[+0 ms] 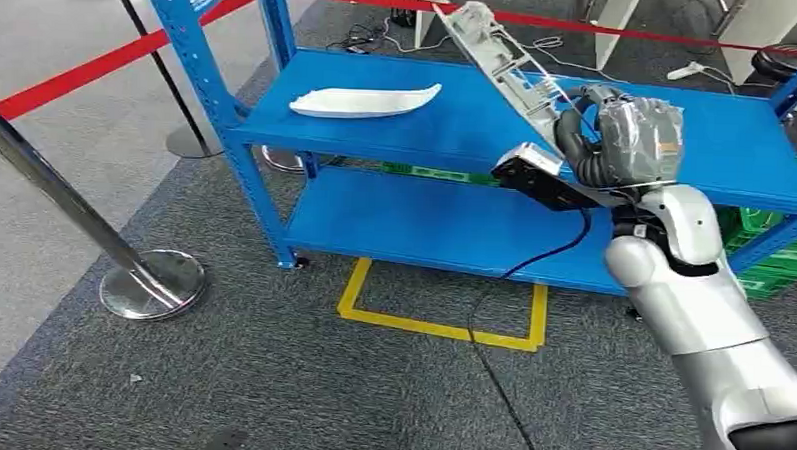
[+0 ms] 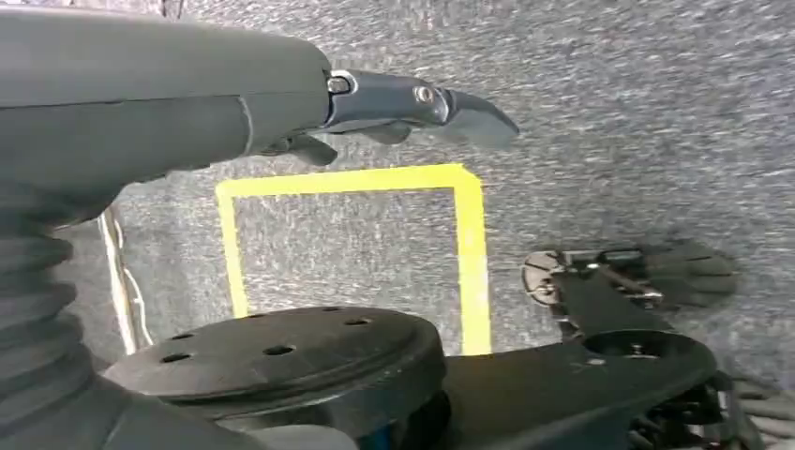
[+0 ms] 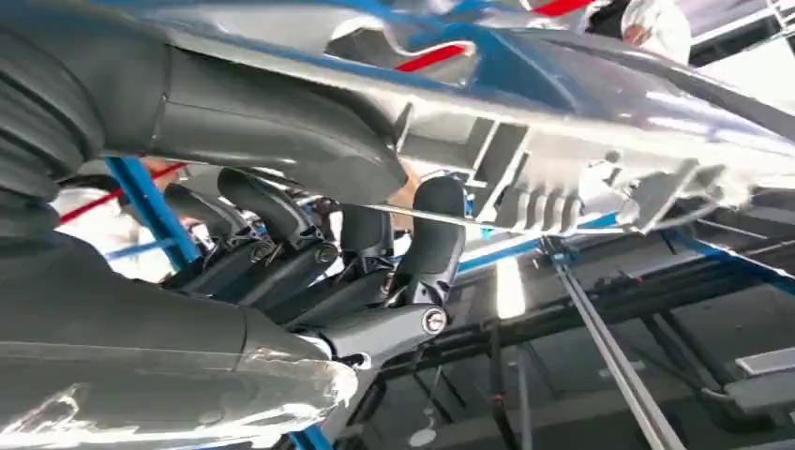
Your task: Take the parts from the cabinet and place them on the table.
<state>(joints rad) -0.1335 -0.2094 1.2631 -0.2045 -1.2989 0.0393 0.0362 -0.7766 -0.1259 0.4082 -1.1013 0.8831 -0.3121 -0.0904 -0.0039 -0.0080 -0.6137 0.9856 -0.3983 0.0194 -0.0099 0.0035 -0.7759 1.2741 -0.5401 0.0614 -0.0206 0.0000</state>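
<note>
My right hand point(image 1: 618, 133) grips a long grey ribbed plastic part point(image 1: 501, 53), holding it tilted above the blue cabinet's upper shelf point(image 1: 458, 127). In the right wrist view my fingers point(image 3: 412, 244) curl around that grey part point(image 3: 581, 141), with the thumb over it. A white curved part point(image 1: 364, 101) lies flat on the upper shelf, to the left of the held part. My left hand point(image 2: 412, 103) hangs over the grey carpet with its fingers extended and nothing in them.
The blue cabinet has a lower shelf point(image 1: 425, 221) and blue uprights point(image 1: 210, 68). A yellow floor marking point(image 1: 441, 327) lies in front of it. A chrome stanchion point(image 1: 143, 276) with red belt stands left. Green crates point(image 1: 783, 263) sit at right. A black cable point(image 1: 503, 279) trails down.
</note>
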